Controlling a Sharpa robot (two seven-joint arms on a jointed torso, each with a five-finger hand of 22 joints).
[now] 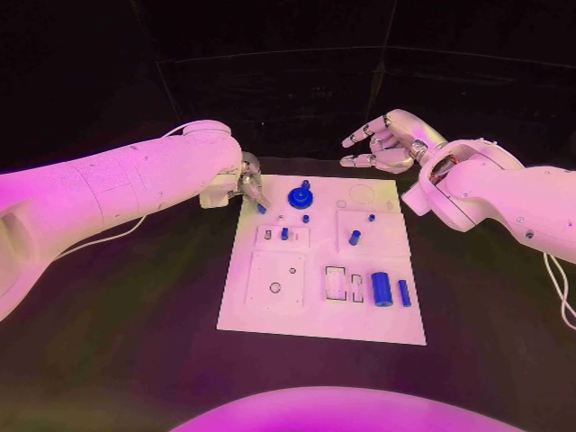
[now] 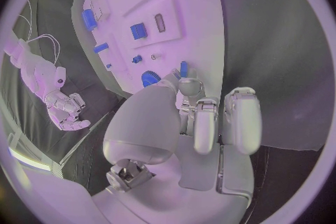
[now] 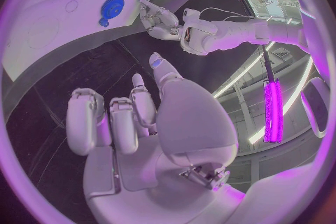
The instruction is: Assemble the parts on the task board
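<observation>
Parts nearest the robot come first: a large blue cylinder [image 1: 382, 289] and a slimmer blue bar [image 1: 404, 292] lie side by side on the near right of the task board [image 1: 275, 319], just beside a row of empty rectangular slots [image 1: 335, 282]. Further along, a short blue peg [image 1: 355, 238] stands in the square plate at mid-right, and one small blue piece sits in the plate to its left. Beyond them a blue gear [image 1: 300, 196] lies flat near the board's far edge.

At the far left corner the left hand [image 1: 243, 184] hangs over the board edge. In the left wrist view its fingers [image 2: 204, 123] are curled downward and close together, their tips next to a small blue peg [image 2: 183, 69]; whether they actually pinch it I cannot tell. The right hand [image 1: 385, 144] hovers past the far right corner, off the board, with its fingers [image 3: 115, 123] loosely bent, apart, and holding nothing.

The step in hand looks like taking up the small peg at the far left corner. To do it well, the fingertips should close squarely on the peg's sides, lift it straight up, and keep it upright so it meets its hole without tilting. The gear lies close by, so the fingers should stay clear of it.

No brand, label or readable writing is visible on the board, parts or arms.
</observation>
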